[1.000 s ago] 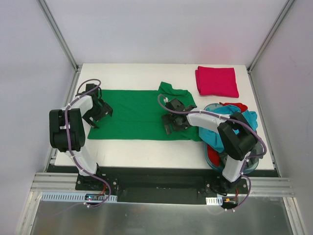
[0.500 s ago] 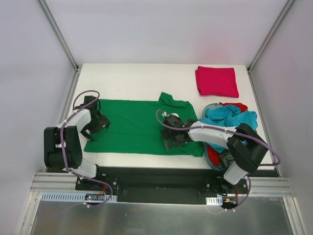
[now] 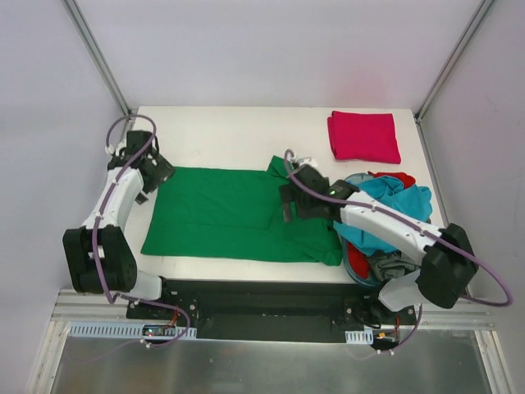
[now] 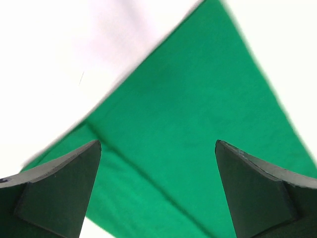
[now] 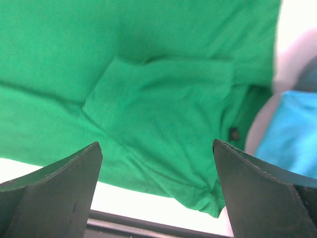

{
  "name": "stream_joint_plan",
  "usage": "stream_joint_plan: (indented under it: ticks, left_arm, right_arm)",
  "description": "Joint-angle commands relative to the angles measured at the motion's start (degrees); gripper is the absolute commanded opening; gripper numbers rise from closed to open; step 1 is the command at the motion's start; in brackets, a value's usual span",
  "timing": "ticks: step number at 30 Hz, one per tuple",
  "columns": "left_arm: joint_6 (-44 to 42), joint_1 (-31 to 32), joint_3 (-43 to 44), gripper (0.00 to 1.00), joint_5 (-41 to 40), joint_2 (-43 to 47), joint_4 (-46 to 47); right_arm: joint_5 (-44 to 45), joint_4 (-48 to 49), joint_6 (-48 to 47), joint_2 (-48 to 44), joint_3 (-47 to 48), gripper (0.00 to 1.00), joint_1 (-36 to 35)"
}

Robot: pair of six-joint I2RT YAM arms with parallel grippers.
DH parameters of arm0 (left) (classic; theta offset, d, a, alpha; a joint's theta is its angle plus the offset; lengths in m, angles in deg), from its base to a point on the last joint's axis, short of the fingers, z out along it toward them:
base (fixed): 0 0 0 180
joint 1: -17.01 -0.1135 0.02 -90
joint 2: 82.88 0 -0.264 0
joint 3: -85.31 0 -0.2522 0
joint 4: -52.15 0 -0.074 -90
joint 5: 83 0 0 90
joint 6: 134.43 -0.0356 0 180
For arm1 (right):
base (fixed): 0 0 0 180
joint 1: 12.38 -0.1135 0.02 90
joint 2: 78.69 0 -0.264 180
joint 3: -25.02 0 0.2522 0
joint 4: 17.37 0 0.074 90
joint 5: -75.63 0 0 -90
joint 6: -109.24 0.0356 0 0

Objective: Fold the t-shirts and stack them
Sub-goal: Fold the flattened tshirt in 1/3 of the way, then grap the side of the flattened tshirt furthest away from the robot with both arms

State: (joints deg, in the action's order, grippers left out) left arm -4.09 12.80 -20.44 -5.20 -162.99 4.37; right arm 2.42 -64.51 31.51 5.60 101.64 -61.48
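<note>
Top view: the green t-shirt (image 3: 238, 215) lies flat, near left on the table, and I judge it mid-fold. The pink t-shirt (image 3: 363, 136) sits folded, far right. The blue tub (image 3: 351, 256) holds the teal t-shirt (image 3: 392, 201), red t-shirt (image 3: 399, 178) and grey t-shirt (image 3: 392, 264).

Left wrist: my left gripper (image 4: 157, 148) is wide and empty over the hem.

Right wrist: my right gripper (image 5: 157, 146) is wide and empty above the sleeve.

Next, I'd pinch both ends.

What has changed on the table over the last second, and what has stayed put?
The flat bright green cloth t-shirt slid toward the near edge of the white table. The left gripper and right gripper then drew back toward the far side, jaws open and empty. The folded crimson-pink t-shirt and the round blue tub of shirts stayed put.
</note>
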Motion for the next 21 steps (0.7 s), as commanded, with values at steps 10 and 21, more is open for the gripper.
stream_joint_plan:
  ticks: [10,21]
  left_arm:
    - [-8.34,-2.56,39.85,0.77,-5.11,-35.43,-6.31]
    - [-8.35,-2.56,48.59,0.67,-4.05,-47.85,-9.84]
  right_arm:
    - [0.6,4.12,-6.21,-9.41,-2.81,0.96,9.29]
    - [0.34,0.25,-3.75,-9.76,-5.98,0.96,9.38]
